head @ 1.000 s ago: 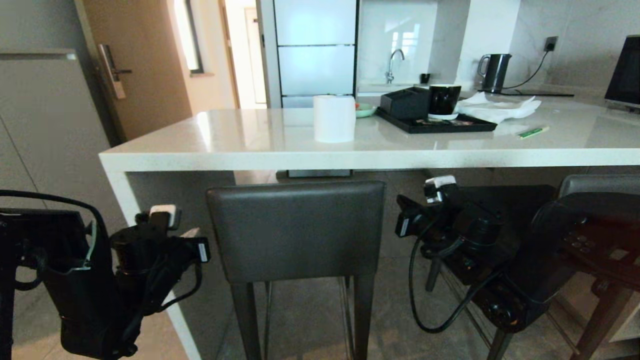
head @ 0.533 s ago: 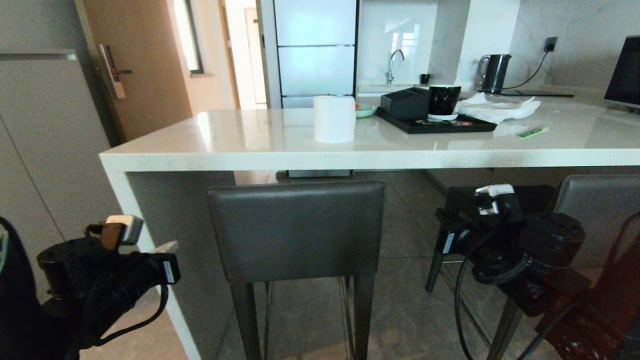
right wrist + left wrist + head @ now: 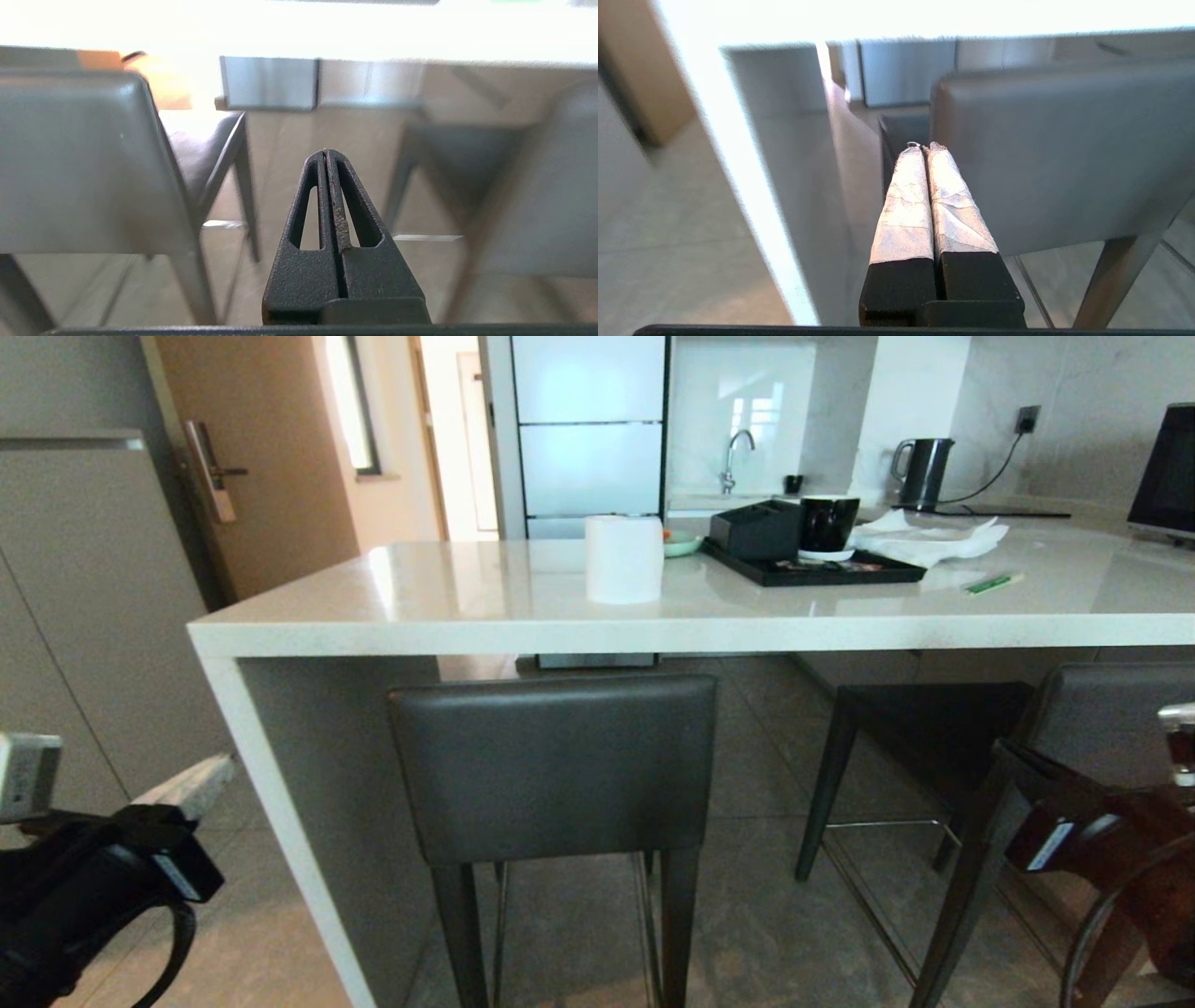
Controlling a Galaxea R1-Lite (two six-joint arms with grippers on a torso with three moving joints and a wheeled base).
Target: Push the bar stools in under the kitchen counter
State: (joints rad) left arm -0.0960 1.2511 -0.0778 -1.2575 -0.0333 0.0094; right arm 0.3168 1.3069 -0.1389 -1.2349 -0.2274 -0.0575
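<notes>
Both arms have risen outward since a second ago; in the head view the left end effector [image 3: 182, 784] sits low beside the bench [image 3: 653, 625] leg, the right end effector cut off at the edge. One stool [image 3: 553, 765] stands centre, backrest just below the bench edge; the second stool [image 3: 1074, 728] is partly hidden. Small arm labels are unreadable.

Left wrist view: taped fingers [image 3: 908, 200] pressed together, empty, near the stool [image 3: 1059, 154] backrest.

Right wrist view: right end effector [image 3: 327, 156] closed, empty, between blurred stools.

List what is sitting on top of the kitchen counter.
On the kitchen counter: a white roll, a black tray carrying a black box and mug, crumpled paper, a green pen. The tray's small items are unclear.
</notes>
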